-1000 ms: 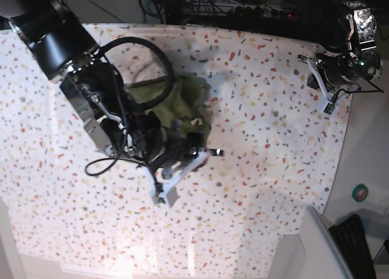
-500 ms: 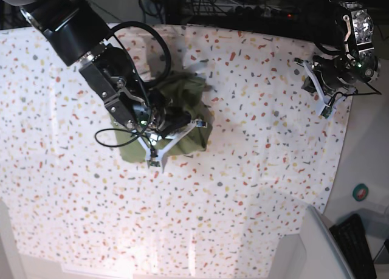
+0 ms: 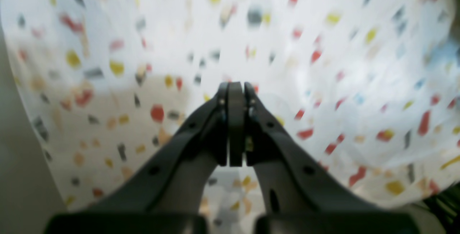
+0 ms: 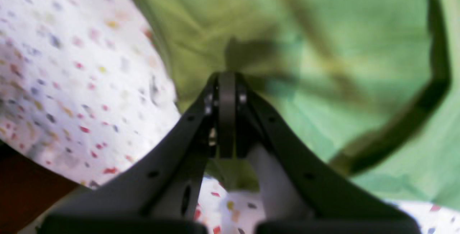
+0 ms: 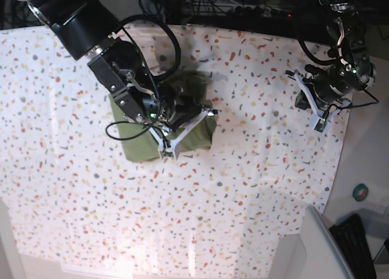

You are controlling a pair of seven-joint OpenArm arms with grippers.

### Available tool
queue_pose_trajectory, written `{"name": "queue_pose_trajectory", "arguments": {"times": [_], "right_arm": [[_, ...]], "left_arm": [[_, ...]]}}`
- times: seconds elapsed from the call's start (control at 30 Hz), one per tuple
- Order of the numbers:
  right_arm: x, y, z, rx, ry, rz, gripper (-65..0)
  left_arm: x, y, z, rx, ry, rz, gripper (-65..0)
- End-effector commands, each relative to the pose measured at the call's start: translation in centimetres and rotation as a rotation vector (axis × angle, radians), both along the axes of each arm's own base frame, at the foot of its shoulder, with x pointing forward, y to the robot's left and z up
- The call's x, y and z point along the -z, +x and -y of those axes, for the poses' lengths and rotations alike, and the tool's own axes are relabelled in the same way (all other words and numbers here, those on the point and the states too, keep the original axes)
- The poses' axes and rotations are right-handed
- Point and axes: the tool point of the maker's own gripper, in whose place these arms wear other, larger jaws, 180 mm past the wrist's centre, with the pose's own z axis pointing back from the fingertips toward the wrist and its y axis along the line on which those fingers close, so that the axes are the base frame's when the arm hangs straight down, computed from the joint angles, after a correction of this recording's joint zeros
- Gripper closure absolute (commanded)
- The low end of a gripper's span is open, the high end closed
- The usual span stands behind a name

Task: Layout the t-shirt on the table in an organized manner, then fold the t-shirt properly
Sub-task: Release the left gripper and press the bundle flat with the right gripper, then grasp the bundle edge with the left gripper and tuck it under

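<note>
Right fingers (image 4: 227,83): pressed fully together. In the right wrist view the tips sit over the edge of the t-shirt (image 4: 323,47), but blur hides whether any cloth is pinched between them. In the base view the right fingers (image 5: 182,130) lie on top of the t-shirt (image 5: 138,146), which is a crumpled heap spreading out from under them, mostly toward the arm side.

Left fingers (image 3: 235,93): closed tight on each other, nothing between them. Only speckled desk (image 3: 323,47) lies beneath. In the base view the left fingers (image 5: 316,112) hang near the desk's (image 5: 255,188) far right edge, well apart from the t-shirt.

Change from a second ago: the right fingers were spread and lay beyond the shirt's near edge, over bare desk; they have shut and drawn back onto the cloth. The heap has shifted and now shows more cloth at its lower left. The left arm has shifted slightly sideways.

Hard to make out: both wrist views are motion-blurred. The right arm and its cable cover much of the shirt, so its sleeves and collar cannot be told.
</note>
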Motion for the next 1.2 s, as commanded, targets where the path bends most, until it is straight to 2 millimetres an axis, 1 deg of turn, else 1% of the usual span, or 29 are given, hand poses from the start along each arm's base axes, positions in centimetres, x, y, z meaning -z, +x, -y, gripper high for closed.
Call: {"name": "queue_pose_trajectory", "arguments": {"times": [0.0, 0.07, 0.13, 0.17, 0.23, 0.3, 0.43, 0.5, 0.53, 0.57, 0.63, 0.7, 0.77, 0.8, 0.83, 0.87, 0.9, 0.93, 0.97, 1.03, 1.07, 1.13, 1.17], "right_arm": [[-2.5, 2.0, -1.0, -0.002, 0.040, 0.077, 0.0], [-4.1, 2.8, -0.7, -0.003, 0.057, 0.127, 0.0], [-5.6, 3.6, 0.7, -0.005, 0.051, 0.183, 0.0], [-6.1, 4.1, 1.4, 0.000, 0.044, 0.208, 0.0], [-6.5, 5.7, 3.8, 0.074, 0.035, 0.222, 0.0], [-5.5, 6.5, 6.1, 0.148, 0.019, 0.193, 0.0], [-1.9, 6.1, 8.2, 0.194, -0.045, 0.098, 0.0], [-1.0, 5.8, 8.3, 0.202, -0.053, 0.070, 0.0], [-1.1, 5.8, 8.3, 0.203, -0.052, 0.071, 0.0], [-1.5, 6.1, 8.1, 0.201, -0.044, 0.084, 0.0], [-3.3, 6.5, 7.4, 0.191, -0.014, 0.131, 0.0], [-4.4, 6.0, 6.5, 0.174, 0.017, 0.154, 0.0], [-4.2, 5.6, 5.9, 0.173, 0.027, 0.149, 0.0], [-3.3, 5.2, 5.6, 0.176, 0.024, 0.120, 0.0], [-2.0, 4.6, 5.5, 0.180, 0.012, 0.078, 0.0], [-1.0, 4.2, 5.6, 0.185, -0.003, 0.050, 0.0], [-0.5, 4.3, 6.0, 0.190, -0.016, 0.037, 0.0], [-0.7, 4.5, 6.0, 0.190, -0.013, 0.043, 0.0], [-1.5, 4.7, 5.8, 0.189, 0.002, 0.062, 0.0], [-4.0, 5.2, 6.0, 0.178, 0.030, 0.141, 0.0], [-5.7, 5.4, 5.8, 0.167, 0.053, 0.190, 0.0], [-8.4, 5.6, 5.9, 0.154, 0.082, 0.265, 0.0], [-9.3, 5.8, 6.4, 0.161, 0.087, 0.292, 0.0]], "left_arm": [[-1.4, 1.2, 0.3, 0.012, -0.003, 0.053, 0.0], [-1.9, 1.8, 1.0, 0.013, -0.015, 0.077, 0.0], [-2.1, 2.0, 1.3, 0.013, -0.020, 0.086, 0.0], [-2.1, 2.0, 1.4, 0.013, -0.022, 0.089, 0.0], [-2.0, 2.1, 1.8, 0.010, -0.036, 0.090, 0.0], [-1.9, 2.0, 1.7, 0.005, -0.038, 0.085, 0.0], [-1.6, 1.6, 1.4, -0.001, -0.034, 0.076, 0.0], [-1.7, 1.6, 1.0, 0.001, -0.024, 0.074, 0.0], [-1.7, 1.6, 0.9, 0.004, -0.021, 0.074, 0.0], [-1.7, 1.6, 0.9, 0.004, -0.021, 0.074, 0.0], [-1.7, 1.5, 1.0, 0.008, -0.021, 0.071, 0.0], [-1.7, 1.5, 1.1, 0.010, -0.020, 0.071, 0.0], [-1.8, 1.6, 1.4, 0.010, -0.039, 0.078, 0.0], [-2.1, 1.7, 1.8, 0.009, -0.065, 0.090, 0.0], [-2.3, 1.9, 2.3, 0.007, -0.098, 0.102, 0.0], [-2.5, 1.9, 2.7, 0.006, -0.128, 0.100, 0.0], [-2.6, 1.8, 3.0, 0.004, -0.156, 0.089, 0.0], [-2.7, 1.8, 3.2, 0.000, -0.177, 0.076, 0.0], [-2.7, 1.7, 3.4, -0.001, -0.196, 0.064, 0.0], [-3.4, 2.1, 4.2, 0.008, -0.235, 0.069, 0.0], [-3.7, 2.1, 4.8, 0.013, -0.253, 0.075, 0.0], [-4.1, 2.1, 6.1, 0.015, -0.298, 0.087, 0.0], [-4.3, 2.1, 6.6, 0.015, -0.315, 0.093, 0.0]]}}
